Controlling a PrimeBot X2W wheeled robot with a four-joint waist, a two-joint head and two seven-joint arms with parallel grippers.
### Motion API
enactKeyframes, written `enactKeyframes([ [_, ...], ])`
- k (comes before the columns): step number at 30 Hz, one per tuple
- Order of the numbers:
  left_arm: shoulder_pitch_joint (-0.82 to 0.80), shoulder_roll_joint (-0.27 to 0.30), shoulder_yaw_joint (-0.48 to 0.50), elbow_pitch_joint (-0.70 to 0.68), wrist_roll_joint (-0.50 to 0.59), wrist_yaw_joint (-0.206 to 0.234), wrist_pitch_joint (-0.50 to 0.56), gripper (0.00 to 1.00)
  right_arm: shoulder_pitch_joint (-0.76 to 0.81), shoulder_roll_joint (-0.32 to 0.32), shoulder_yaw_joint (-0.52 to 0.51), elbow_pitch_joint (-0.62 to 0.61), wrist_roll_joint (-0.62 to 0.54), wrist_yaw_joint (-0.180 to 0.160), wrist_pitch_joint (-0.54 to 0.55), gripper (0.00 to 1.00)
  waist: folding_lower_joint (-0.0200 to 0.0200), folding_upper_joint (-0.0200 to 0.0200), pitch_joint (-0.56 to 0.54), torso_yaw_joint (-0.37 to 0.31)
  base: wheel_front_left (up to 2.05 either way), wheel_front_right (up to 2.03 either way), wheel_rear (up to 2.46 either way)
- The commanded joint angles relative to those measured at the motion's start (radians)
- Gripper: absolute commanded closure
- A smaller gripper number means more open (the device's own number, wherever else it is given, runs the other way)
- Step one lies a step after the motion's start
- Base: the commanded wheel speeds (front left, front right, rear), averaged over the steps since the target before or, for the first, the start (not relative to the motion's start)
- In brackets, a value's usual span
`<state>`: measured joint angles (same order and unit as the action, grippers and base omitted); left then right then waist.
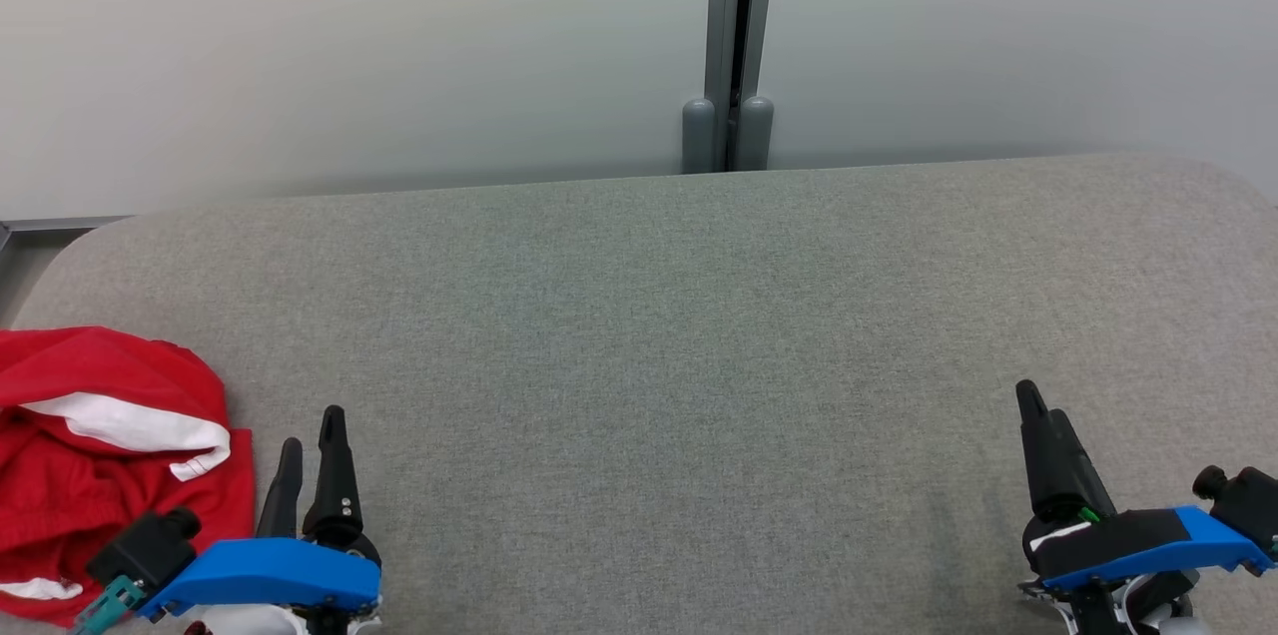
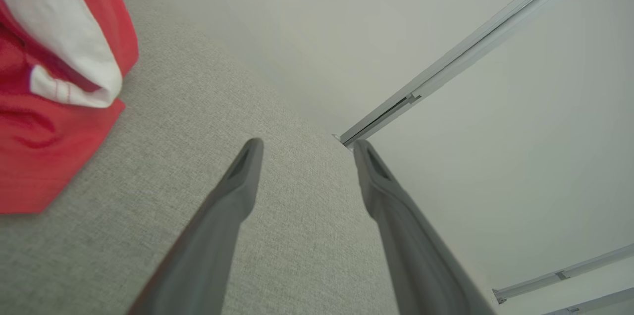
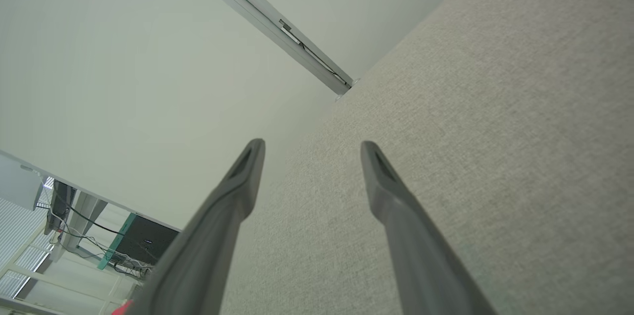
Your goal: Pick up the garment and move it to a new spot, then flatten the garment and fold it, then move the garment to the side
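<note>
Garment point(image 1: 100, 365), red and white, is lying crumpled at the near left edge of the grey tabletop point(image 1: 679, 335). Left gripper point(image 1: 312, 427) is hovering just right of it, spread wide and holding nothing. Right gripper point(image 1: 1033, 405) is hovering at the near right, also spread wide and holding nothing.

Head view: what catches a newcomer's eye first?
The crumpled red garment with white trim, at the lower left edge of the grey fabric surface. Next, the blue-cased left gripper, open just beside the garment, and the right gripper, open over bare fabric at the lower right.
</note>
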<state>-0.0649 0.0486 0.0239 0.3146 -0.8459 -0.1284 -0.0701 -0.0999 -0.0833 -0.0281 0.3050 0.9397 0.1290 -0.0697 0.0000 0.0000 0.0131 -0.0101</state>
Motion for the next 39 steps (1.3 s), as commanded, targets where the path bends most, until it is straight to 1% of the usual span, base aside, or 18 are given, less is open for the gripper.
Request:
enactKeyframes([
  [1,-0.013,0.004,-0.005,-0.005,0.054,0.002,-0.014,0.00,-0.014,-0.001,0.002,-0.006,-0.054,0.002,-0.014,0.00,0.0000,0.0000,0.000,0.000,0.00,0.00,0.00],
  [14,-0.002,0.002,-0.034,0.017,0.219,0.018,-0.054,0.00,-0.006,-0.005,0.028,0.012,-0.226,0.002,-0.053,0.00,0.0000,0.0000,0.010,0.002,0.00,0.00,0.00],
  [28,0.011,0.001,-0.065,0.023,0.359,0.036,-0.092,0.00,-0.001,-0.009,0.043,0.044,-0.387,0.002,-0.092,0.00,0.0000,0.0000,0.017,0.003,0.00,0.00,0.00],
  [39,0.019,0.002,-0.085,0.031,0.476,0.039,-0.119,0.00,0.004,-0.005,0.041,0.050,-0.508,0.002,-0.118,0.00,0.0000,0.0000,0.015,0.009,0.00,0.00,0.00],
])
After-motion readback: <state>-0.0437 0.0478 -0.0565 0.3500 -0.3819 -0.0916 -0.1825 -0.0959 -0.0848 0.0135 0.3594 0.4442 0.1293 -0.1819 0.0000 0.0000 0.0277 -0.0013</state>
